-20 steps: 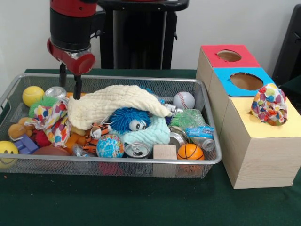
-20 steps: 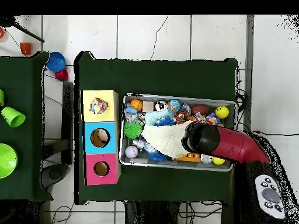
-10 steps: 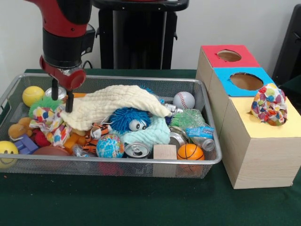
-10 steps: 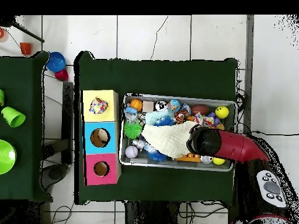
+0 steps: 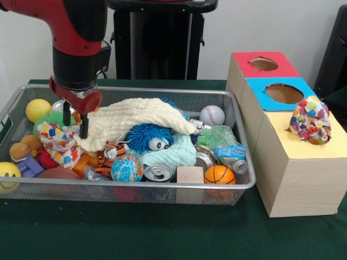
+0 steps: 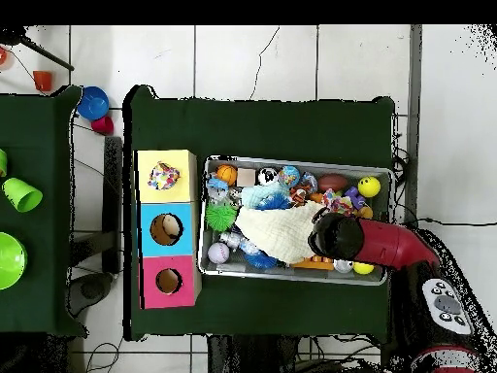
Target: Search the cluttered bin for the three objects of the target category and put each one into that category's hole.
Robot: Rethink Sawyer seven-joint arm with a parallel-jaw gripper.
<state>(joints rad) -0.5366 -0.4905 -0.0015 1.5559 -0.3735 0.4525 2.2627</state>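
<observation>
Hovering my gripper (image 5: 75,124) with fingers apart over the confetti cloth (image 5: 57,142) at the wire bin's (image 5: 135,187) end, touching the pale-yellow waffle cloth's (image 5: 133,122) edge.

Yellow-surround hole (image 5: 310,130) apparently plugged, hidden beneath a confetti cloth (image 5: 310,120).

A dark green table (image 6: 262,126) stands on a white tiled floor (image 6: 291,58), pale wall (image 5: 271,27) behind.
</observation>
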